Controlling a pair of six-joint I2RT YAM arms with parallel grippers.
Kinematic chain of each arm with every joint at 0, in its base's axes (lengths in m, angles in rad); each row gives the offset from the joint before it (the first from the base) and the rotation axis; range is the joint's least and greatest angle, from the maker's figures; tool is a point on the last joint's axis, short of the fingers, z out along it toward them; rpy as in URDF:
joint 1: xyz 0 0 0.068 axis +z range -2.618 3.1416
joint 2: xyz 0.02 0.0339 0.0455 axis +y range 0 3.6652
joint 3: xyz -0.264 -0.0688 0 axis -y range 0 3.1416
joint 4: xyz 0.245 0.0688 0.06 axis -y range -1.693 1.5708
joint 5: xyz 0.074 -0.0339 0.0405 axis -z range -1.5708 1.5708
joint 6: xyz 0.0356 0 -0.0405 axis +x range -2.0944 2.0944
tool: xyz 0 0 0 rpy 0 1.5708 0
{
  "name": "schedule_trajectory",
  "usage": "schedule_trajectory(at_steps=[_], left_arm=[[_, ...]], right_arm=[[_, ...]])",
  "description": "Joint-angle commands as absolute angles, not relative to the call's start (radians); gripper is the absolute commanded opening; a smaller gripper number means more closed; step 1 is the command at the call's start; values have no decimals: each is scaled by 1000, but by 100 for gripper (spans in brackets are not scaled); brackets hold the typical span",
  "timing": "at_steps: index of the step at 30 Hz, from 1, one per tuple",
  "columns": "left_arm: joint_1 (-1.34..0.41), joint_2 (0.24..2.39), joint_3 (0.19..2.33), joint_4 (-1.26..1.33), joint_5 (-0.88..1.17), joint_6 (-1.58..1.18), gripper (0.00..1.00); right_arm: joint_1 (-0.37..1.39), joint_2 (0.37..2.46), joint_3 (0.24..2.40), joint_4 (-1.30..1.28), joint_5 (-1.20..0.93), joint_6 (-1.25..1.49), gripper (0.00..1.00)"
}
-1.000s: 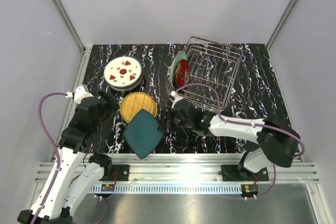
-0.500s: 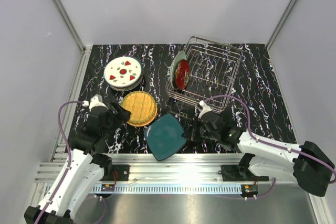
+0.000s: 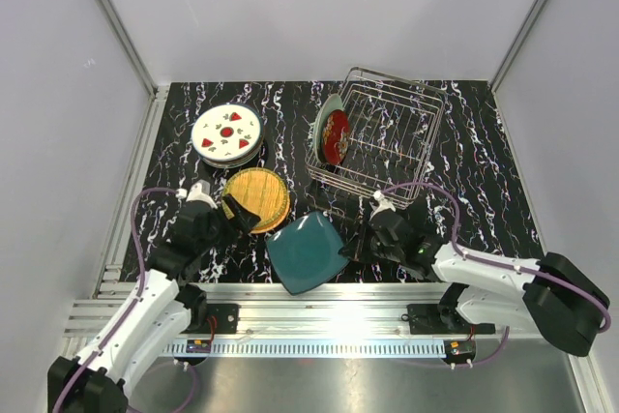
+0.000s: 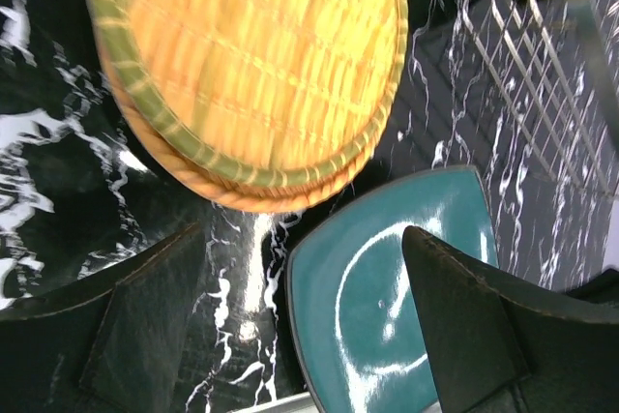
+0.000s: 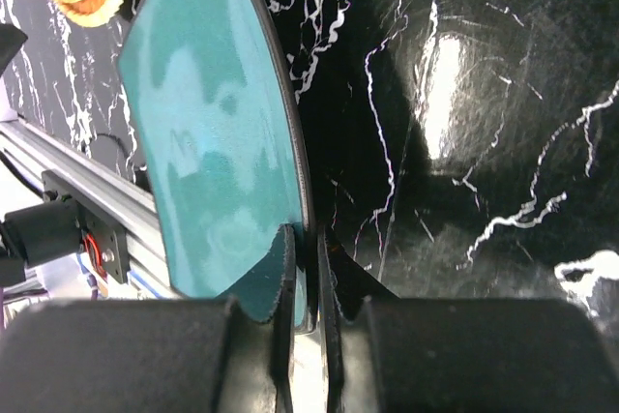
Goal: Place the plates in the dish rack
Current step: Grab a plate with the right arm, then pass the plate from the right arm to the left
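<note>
While the right gripper [image 3: 353, 247] [image 5: 305, 239] pinches the rim of the dark teal plate [image 3: 307, 251] [image 5: 208, 132] between its nearly closed fingers, that plate is held tilted at the middle of the tabletop's [image 3: 464, 162] near edge. The left gripper [image 3: 237, 215] [image 4: 305, 231] has its fingers spread wide with nothing between them, just beside the near-left rim of the orange-tan plate [image 3: 255, 196] [image 4: 251, 65], which lies flat left of centre. The white strawberry plate [image 3: 226, 132] rests on another plate toward the far left corner. The dish rack [image 3: 387, 137] sits toward the far edge, right of centre, with a red plate [image 3: 336, 135] and a mint-green plate [image 3: 329, 108] standing upright at its left end.
</note>
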State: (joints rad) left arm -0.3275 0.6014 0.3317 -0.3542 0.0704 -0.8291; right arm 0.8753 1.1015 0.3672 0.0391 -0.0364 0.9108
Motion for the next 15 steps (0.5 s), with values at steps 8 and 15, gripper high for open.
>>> schedule_trajectory(at_steps=[8,15], left_arm=[[-483,710,307,-204,51,-850,84],[-531,782,288,-158,31,-868,85]], right_arm=[[841,1236,411,34,-32,870,19],[813,1293,425,21,-51,876,42]])
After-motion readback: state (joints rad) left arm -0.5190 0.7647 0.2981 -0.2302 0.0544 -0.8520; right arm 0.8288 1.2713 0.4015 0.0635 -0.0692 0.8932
